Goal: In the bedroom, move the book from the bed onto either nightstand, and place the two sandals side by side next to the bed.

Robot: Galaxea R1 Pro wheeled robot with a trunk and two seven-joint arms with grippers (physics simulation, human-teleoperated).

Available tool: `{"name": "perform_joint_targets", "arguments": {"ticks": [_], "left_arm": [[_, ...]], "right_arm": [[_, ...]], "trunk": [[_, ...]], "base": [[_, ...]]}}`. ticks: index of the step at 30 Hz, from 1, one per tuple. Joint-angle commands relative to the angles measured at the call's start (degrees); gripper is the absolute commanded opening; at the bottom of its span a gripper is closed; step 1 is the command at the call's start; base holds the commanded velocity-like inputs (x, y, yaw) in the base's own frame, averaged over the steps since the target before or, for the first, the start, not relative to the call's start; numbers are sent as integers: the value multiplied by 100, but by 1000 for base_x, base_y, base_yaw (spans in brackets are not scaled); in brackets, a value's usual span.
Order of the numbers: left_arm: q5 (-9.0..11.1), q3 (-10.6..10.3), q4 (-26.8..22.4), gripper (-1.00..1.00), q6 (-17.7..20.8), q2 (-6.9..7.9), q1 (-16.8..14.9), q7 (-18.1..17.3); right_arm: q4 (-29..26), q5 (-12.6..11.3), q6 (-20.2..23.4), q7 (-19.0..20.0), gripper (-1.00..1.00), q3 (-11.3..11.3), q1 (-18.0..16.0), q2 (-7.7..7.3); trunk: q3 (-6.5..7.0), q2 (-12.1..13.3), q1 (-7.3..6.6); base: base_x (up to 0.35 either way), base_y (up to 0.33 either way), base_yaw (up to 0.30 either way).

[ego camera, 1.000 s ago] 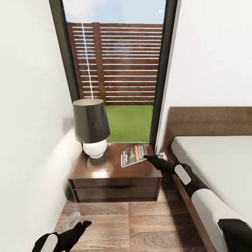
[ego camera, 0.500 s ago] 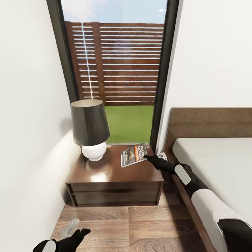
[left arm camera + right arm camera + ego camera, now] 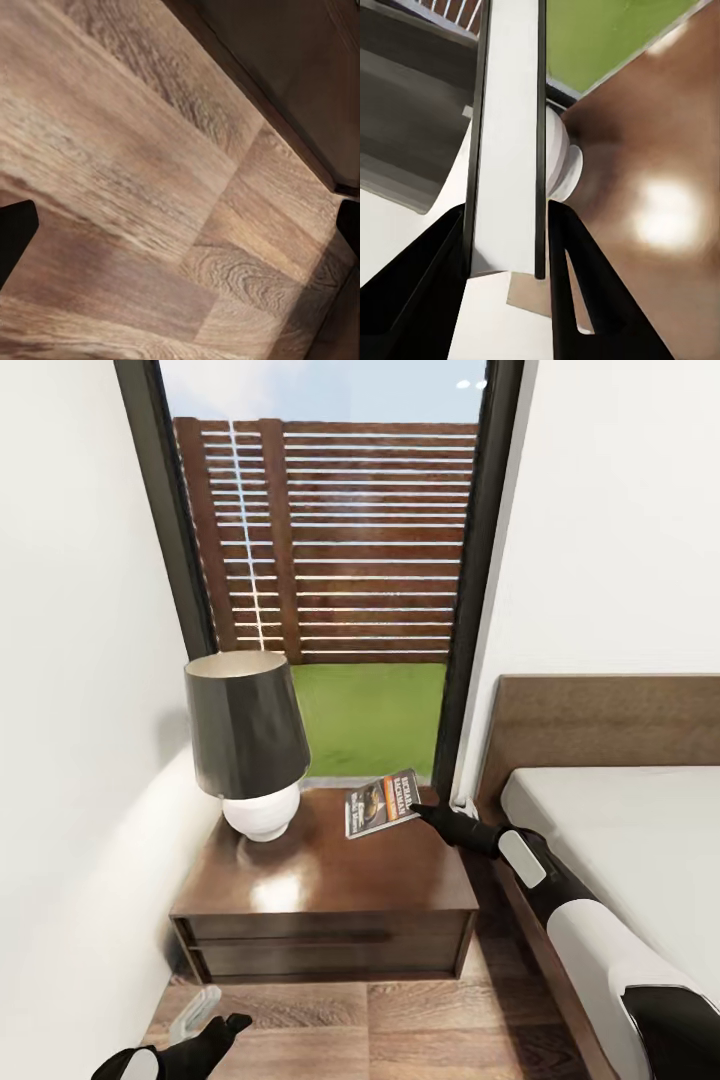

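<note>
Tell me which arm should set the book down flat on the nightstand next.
The right. Its gripper is shut on the book, held tilted over the nightstand top beside the lamp. The left gripper hangs low over the floor, open, away from the book.

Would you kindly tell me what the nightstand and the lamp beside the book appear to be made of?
Nightstand: dark wood with a glossy finish, showing grain and bright reflections. Lamp: smooth white base, perhaps ceramic; dark matte shade, material unclear. Book: apparently a printed paper cover.
</note>
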Motion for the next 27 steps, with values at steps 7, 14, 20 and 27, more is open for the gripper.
{"name": "perform_joint_targets", "arguments": {"ticks": [7, 14, 20, 27], "left_arm": [[314, 690, 55, 100, 74, -52, -6, 47], [348, 788, 77, 100, 82, -57, -12, 34], [341, 799, 80, 100, 87, -57, -13, -15], [337, 801, 80, 100, 87, -62, -13, -33]], "right_arm": [[58, -73, 33, 620, -100, -33, -3, -27], [74, -50, -15, 849, -100, -32, -3, -10], [79, -52, -28, 544, -100, -45, -3, -7], [80, -50, -24, 442, -100, -53, -3, -6]], "trunk": [[-59, -123, 65], [-185, -403, 219], [-302, -560, 309], [-457, -569, 327]], "base": [[18, 0, 0], [2, 0, 0], [0, 0, 0], [0, 0, 0]]}}
